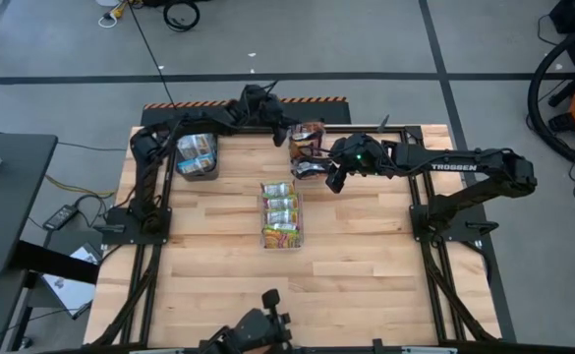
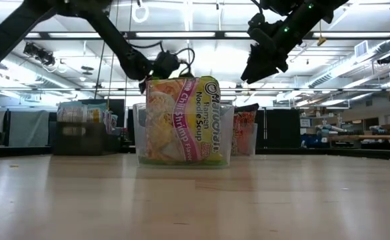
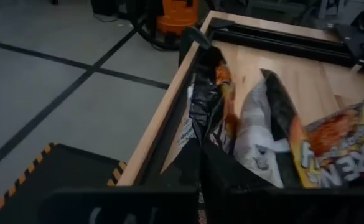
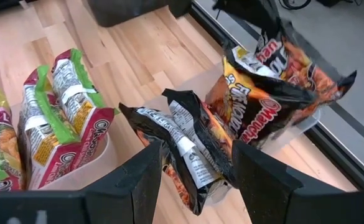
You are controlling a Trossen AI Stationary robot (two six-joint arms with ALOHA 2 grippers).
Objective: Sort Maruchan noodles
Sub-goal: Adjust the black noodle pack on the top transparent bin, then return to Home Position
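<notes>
A clear bin (image 1: 308,133) at the table's far edge holds dark brown-orange Maruchan packets (image 4: 262,99), standing on edge. My left gripper (image 1: 280,120) is at that bin's left side, shut on a dark packet (image 3: 208,102). My right gripper (image 1: 332,177) hovers open just right of the bin. Its fingers stand on either side of another crumpled dark packet (image 4: 188,146) below them, apart from it. A middle bin (image 1: 280,218) holds yellow-green and red packets (image 4: 51,118). A left bin (image 1: 197,155) holds pale blue packets. My left gripper pinches the dark packet between its two shut fingers at a thin edge (image 3: 198,134). The packet rises beyond the fingertips, upright against the other packets (image 3: 256,134) in the bin. The fingers themselves hide the exact place of contact.
The far table edge (image 3: 163,118) with a black frame rail runs right beside the left gripper, and the floor lies beyond it. Bare wood lies toward the near edge (image 1: 297,295). In the low view the chili-shrimp packet (image 2: 181,120) fronts the middle bin.
</notes>
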